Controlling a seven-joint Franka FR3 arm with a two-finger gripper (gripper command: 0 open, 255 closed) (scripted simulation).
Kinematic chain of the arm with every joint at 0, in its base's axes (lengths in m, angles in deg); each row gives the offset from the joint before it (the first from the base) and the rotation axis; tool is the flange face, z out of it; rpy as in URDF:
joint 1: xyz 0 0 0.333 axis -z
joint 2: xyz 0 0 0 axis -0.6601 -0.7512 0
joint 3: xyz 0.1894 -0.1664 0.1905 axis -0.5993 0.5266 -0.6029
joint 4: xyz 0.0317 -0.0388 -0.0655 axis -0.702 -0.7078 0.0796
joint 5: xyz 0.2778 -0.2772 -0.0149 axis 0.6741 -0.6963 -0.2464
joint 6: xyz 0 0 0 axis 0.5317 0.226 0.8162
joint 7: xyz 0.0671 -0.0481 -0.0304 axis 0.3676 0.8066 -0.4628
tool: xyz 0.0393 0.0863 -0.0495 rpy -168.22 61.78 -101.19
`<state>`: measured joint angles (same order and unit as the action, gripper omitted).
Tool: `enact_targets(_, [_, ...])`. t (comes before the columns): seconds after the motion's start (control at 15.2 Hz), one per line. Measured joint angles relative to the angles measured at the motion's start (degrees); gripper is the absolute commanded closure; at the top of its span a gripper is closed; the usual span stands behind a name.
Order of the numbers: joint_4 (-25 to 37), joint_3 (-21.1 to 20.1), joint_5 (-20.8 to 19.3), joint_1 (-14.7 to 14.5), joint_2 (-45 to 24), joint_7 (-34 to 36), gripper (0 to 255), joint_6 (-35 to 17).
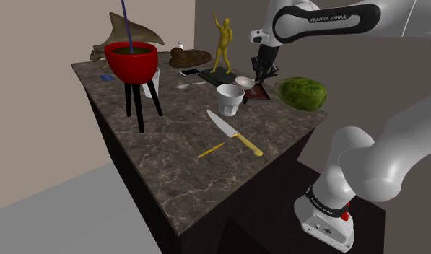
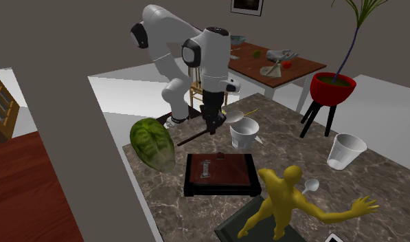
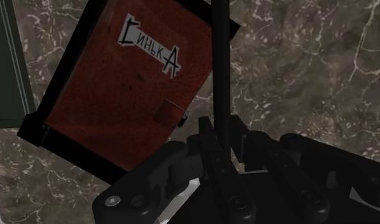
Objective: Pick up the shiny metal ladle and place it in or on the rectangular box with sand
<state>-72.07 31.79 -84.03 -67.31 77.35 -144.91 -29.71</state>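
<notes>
Pale grey and glossy at the bowl, dark and thin along the handle: that was how the ladle looked to us. In the second exterior view its shallow oval bowl stuck out to the right of the gripper, and the slim handle ran out the other way, down to the left. It was lifted clear of the tabletop, with the gripper closed tight on the handle near the bowl. In the wrist view we saw the handle as a straight black rod rising from between the closed fingers and crossing one corner of the box below.

The box was rectangular, with a black frame and a flat rust-red filling, and it carried a white label with black letters. It lay flat on the dark marbled tabletop. In the shoulder view the gripper hung just above the box, and the ladle's bowl showed beside it on the left.

Near the ladle stood a white cup, upright, just below the bowl in the second exterior view. A green watermelon rested close to the box, on that view's left. Farther along the tabletop in the shoulder view we noted a knife with a yellow handle and a yellow pencil, both lying flat and apart from each other. A golden figure stood behind the box, and a red planter on black legs stood well apart, toward that view's left.
</notes>
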Motion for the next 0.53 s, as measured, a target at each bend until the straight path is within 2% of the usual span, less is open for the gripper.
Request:
enact_targets(0.26, [8.3,5.8,5.4,-2.4,-10.0,-6.0,255,-1.8])
enact_targets(0.53, [18.1,11.1,14.6,-3.3,-22.3,-13.6,255,-2.2])
